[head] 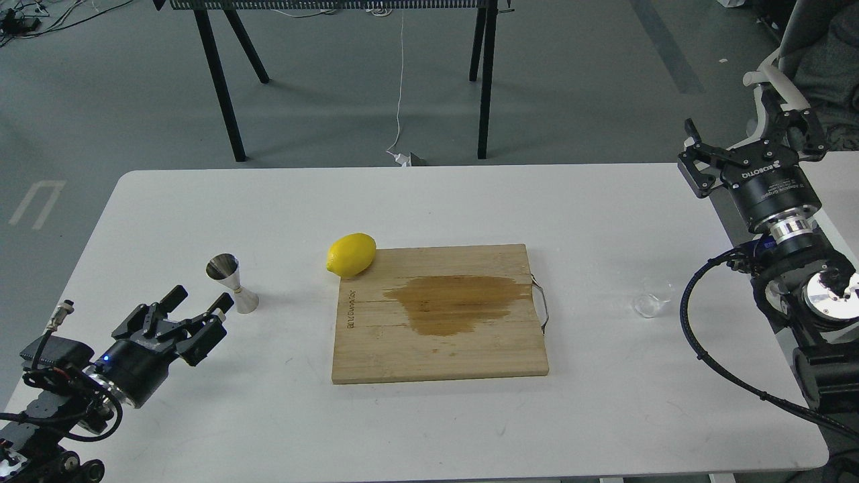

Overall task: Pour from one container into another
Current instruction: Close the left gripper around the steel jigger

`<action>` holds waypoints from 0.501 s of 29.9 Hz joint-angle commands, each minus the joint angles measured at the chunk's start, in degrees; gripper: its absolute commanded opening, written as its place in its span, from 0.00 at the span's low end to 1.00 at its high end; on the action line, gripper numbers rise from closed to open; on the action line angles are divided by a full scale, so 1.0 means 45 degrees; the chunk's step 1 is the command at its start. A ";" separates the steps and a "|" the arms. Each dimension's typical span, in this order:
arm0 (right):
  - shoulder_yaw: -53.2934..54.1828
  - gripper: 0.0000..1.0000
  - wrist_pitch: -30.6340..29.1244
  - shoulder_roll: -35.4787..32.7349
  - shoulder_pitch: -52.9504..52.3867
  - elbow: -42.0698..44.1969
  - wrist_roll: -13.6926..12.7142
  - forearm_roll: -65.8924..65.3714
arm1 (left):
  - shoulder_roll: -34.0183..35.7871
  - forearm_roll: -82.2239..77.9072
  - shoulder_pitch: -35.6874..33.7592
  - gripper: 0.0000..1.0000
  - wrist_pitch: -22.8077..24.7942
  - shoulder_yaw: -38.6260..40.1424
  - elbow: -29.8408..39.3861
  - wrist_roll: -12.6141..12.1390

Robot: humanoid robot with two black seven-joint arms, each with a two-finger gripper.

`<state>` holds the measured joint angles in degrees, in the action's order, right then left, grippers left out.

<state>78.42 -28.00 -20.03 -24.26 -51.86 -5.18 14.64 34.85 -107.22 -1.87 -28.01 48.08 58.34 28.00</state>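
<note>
Desk (268,416) fills most of my head view, white with rounded corners, and everything I need sits on it. Taking the wooden cutting board (439,315) at the middle as the clock's centre, the steel jigger (231,282) stands upright out at nine o'clock, wide mouth up, narrow waist showing. My left gripper (194,315) hovers just beside it, at about seven o'clock from the jigger, fingers spread apart and holding nothing; I cannot tell whether a fingertip touches the jigger's base. The glass cup (649,304) is at three o'clock from the board, well apart from the jigger, standing alone on the desk beyond the board's metal handle (542,305). It is small and clear, so I cannot tell what it holds. My right gripper (755,137) is raised at about one o'clock from the cup, off the desk's right edge, fingers wide apart and empty, well clear of the cup. A lemon (351,255) rests at the board's eleven o'clock corner, half on the wood and half on the desk. A dark wet-looking stain (456,302) spreads across the board's middle toward its handle side. Black table legs (221,80) stand on the grey floor at twelve o'clock, with a white cable (400,87) hanging between them.
</note>
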 commanded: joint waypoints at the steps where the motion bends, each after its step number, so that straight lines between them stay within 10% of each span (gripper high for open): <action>1: 0.0112 0.99 0.0000 -0.0042 0.0000 -0.0018 -0.0001 0.0007 | -0.0106 -0.0001 -0.0171 0.99 0.0002 -0.0001 -0.0621 -0.0001; 15: 0.0131 0.99 0.0000 -0.0120 0.0000 -0.0018 -0.0001 0.0007 | -0.0966 0.0019 -0.1167 0.99 0.0002 -0.0900 -0.1461 -0.0001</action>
<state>78.93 -28.00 -20.56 -24.26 -51.95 -5.18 14.68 30.98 -107.23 -6.85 -28.01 44.22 52.42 28.00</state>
